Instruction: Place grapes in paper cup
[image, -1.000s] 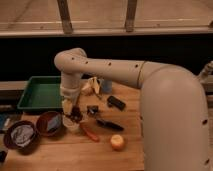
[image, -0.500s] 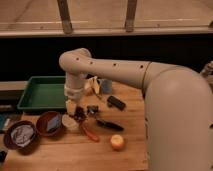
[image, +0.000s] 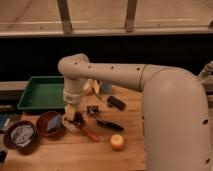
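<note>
My gripper (image: 73, 114) points straight down from the beige arm at the left of the wooden table. It is just above the small white paper cup (image: 69, 124). The dark purple grapes (image: 79, 118) hang at the gripper's tip, over the cup's right rim, and the gripper looks shut on them. The cup stands right beside the brown-red bowl (image: 48, 124). The gripper hides most of the cup.
A green tray (image: 41, 93) lies behind the bowls. A second bowl (image: 21, 136) sits at far left. A black-handled tool (image: 109, 125), an orange-handled tool (image: 90, 134), a yellow-orange apple (image: 117, 142), a black block (image: 116, 103) and a blue-grey cup (image: 105, 87) lie to the right.
The arm's wrist has shifted slightly right and down, bringing the gripper and the grapes closer over the paper cup. Nothing else on the table has moved.
</note>
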